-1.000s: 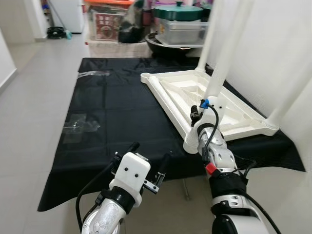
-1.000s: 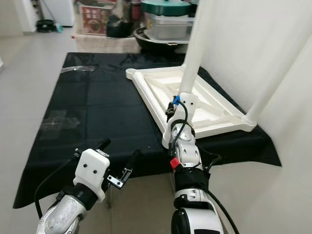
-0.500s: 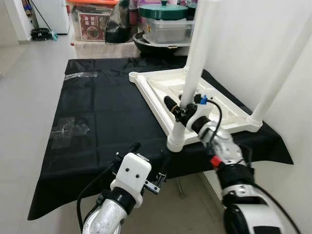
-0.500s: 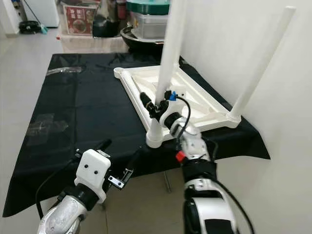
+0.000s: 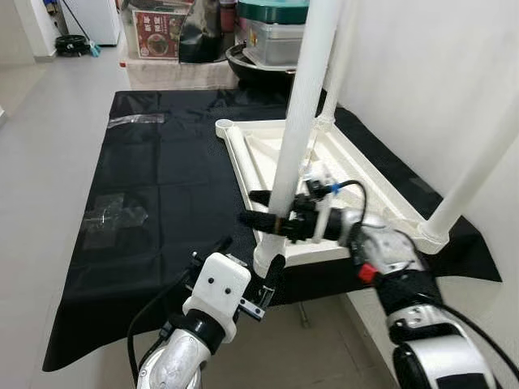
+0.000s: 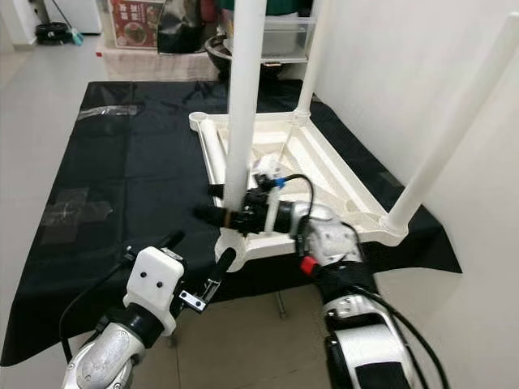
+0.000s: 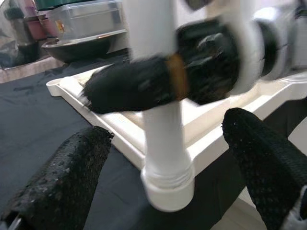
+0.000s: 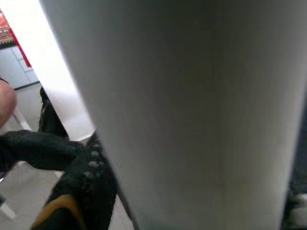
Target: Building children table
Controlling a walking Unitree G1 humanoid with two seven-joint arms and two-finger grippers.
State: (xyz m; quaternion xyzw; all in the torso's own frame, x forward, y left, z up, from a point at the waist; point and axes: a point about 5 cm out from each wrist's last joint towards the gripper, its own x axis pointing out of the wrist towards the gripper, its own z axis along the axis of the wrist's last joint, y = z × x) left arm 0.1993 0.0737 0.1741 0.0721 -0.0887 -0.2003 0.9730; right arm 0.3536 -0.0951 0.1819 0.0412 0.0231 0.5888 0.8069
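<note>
Gripping the near white table leg (image 5: pixel 298 121) low on its shaft, my right gripper (image 5: pixel 263 208) has one black finger on each side, clamped at frame centre. Upturned white tabletop (image 5: pixel 357 174) lies on the black cloth (image 5: pixel 162 178), centre-right; the held leg stands upright from its nearest corner socket. My left gripper (image 5: pixel 247 270) hovers at lower centre, fingers (image 7: pixel 62 177) spread apart, just before that socket, holding nothing.

You see the white children table (image 5: pixel 357 174) lying upside down on the black cloth (image 5: pixel 170 178). Its near leg (image 5: pixel 296 121) stands upright in the corner socket, other legs also upright.
</note>
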